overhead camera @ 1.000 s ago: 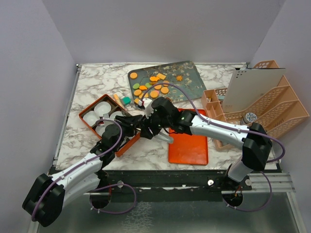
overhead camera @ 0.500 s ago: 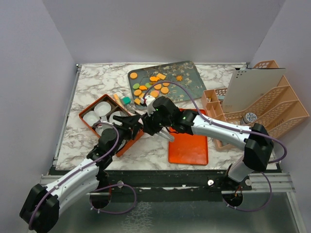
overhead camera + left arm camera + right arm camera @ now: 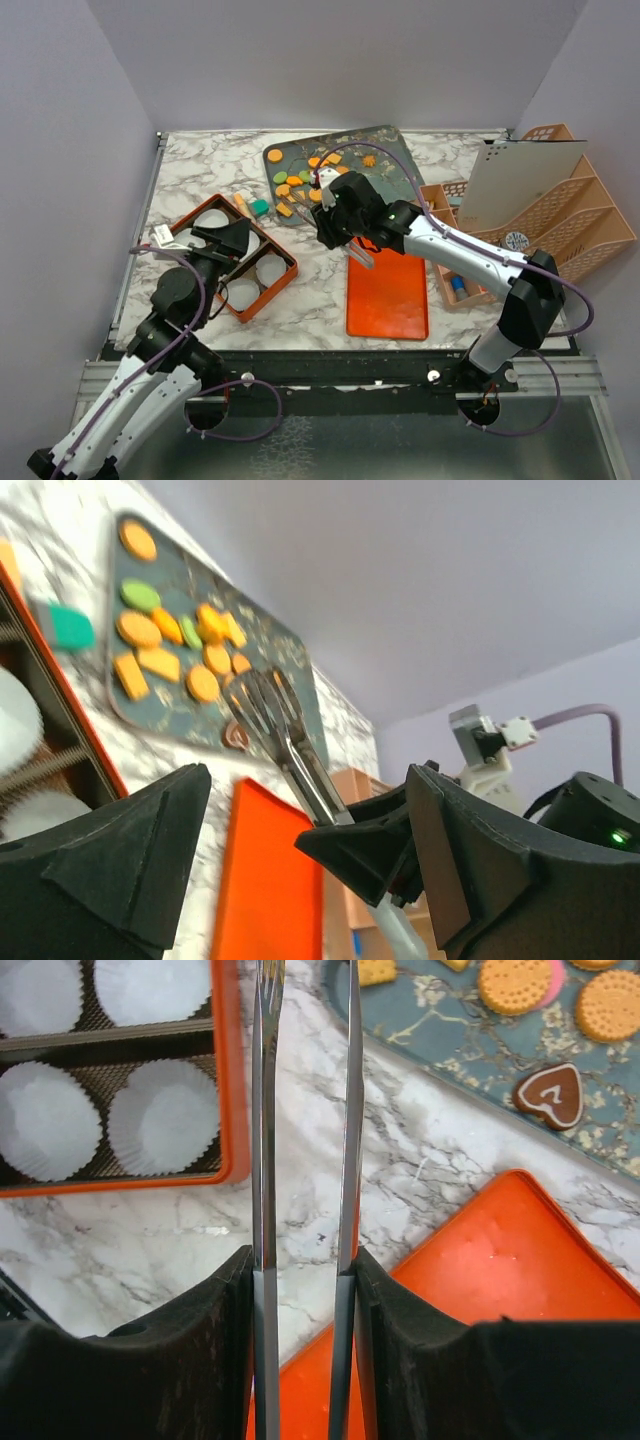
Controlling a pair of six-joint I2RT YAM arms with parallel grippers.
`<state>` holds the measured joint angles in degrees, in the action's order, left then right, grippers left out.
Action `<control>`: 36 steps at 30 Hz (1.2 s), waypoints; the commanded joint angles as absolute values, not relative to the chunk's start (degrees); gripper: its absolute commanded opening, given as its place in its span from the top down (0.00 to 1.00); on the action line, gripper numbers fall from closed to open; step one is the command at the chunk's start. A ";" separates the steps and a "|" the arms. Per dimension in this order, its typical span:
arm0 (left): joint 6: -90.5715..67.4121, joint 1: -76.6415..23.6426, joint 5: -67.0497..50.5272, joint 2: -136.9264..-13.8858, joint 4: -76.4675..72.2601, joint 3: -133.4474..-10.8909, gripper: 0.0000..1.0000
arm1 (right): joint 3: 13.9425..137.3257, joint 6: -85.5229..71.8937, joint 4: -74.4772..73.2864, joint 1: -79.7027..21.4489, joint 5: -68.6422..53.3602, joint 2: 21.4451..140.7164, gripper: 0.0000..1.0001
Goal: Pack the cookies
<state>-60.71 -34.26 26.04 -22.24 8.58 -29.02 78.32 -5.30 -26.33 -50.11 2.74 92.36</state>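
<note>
The cookies (image 3: 284, 189), small flat biscuits that are mostly orange rounds and squares with a few green ovals, are lying flat in a loose cluster on the dark patterned tray (image 3: 390, 150) at the worktop's (image 3: 200, 170) far side, a brown heart (image 3: 553, 1095) resting close to the tray's edge.

Both the left arm (image 3: 125, 398) & right arm (image 3: 462, 256) had white links w/ black joints; a purple cable (image 3: 385, 153) looped along each. On the left gripper (image 3: 228, 238), fingers (image 3: 120, 860) were chunky matte-black wedges. A green LED (image 3: 617, 837) glowed nr the right wrist.
</note>
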 commanded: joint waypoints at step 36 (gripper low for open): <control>-10.29 -33.57 31.27 -37.80 15.69 -44.54 0.01 | 88.24 -9.56 -37.19 -34.71 -1.47 104.82 0.46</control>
